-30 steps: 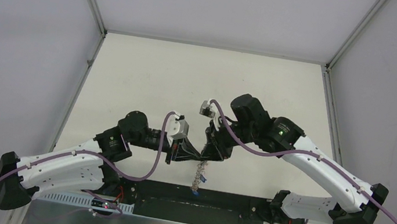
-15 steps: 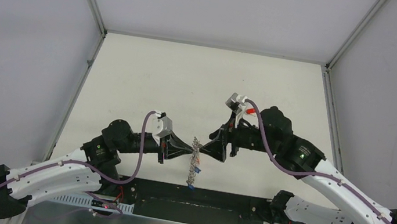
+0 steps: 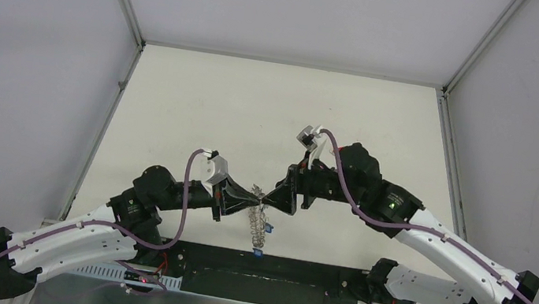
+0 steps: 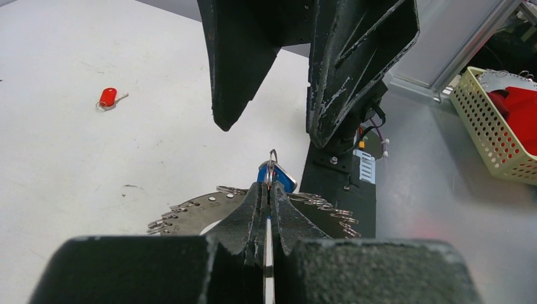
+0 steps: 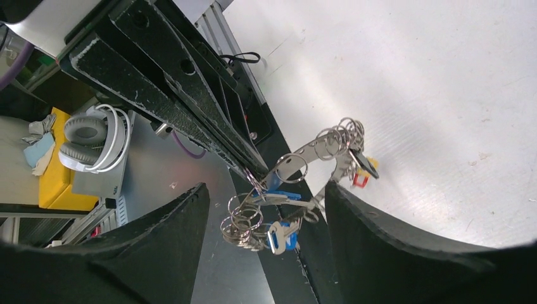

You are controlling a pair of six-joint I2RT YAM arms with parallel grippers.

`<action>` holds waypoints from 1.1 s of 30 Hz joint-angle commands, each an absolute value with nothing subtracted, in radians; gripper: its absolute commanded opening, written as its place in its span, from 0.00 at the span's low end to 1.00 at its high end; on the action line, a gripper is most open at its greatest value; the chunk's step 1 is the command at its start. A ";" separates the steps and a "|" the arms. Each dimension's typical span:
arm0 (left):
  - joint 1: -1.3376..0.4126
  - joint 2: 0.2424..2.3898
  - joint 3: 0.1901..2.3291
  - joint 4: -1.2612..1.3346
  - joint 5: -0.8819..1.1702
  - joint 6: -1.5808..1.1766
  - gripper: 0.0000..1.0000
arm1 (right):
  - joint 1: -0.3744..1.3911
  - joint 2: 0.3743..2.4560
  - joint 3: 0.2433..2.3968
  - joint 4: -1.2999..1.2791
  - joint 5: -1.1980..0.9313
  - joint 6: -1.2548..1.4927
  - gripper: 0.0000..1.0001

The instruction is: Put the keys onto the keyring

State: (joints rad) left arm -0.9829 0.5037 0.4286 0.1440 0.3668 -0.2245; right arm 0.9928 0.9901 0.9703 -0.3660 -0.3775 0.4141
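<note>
Left tool (image 4: 269, 189) pinched tight on the keyring (image 3: 260, 226) hanging below it, right tool (image 4: 272, 134) spread wide, now drawn in closer, its jaws straddling the left tool's tip

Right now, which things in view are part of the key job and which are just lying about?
Part of the job: keyring, clamped in the left gripper; blue-tagged keys hanging from it; red-tagged key loose on the table; right gripper, open, facing the ring.
Lying about: white headphones, yellow box, mesh basket, all beyond the table.
</note>
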 commanded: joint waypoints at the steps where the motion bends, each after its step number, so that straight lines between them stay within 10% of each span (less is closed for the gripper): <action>1: -0.991 0.503 0.443 0.245 0.357 -0.242 0.00 | 0.995 1.003 0.980 -0.298 -0.365 0.431 0.69; 14: -0.992 0.503 0.453 0.231 0.367 -0.233 0.00 | 0.996 1.033 0.986 -0.298 -0.365 0.431 0.69; 15: -0.992 0.503 0.454 0.227 0.367 -0.230 0.00 | 0.996 1.025 0.986 -0.294 -0.445 0.490 0.50; 21: -0.992 0.497 0.458 0.209 0.362 -0.226 0.00 | 0.994 0.990 0.982 -0.279 -0.470 0.482 0.63; 33: -0.992 0.493 0.469 0.196 0.369 -0.218 0.00 | 0.994 1.000 0.952 -0.276 -0.463 0.494 0.23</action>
State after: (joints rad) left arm -0.9829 0.5091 0.4286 0.1398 0.3676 -0.2241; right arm 0.9928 1.0042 0.9581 -0.3164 -0.4606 0.4847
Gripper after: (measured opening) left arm 0.011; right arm 0.237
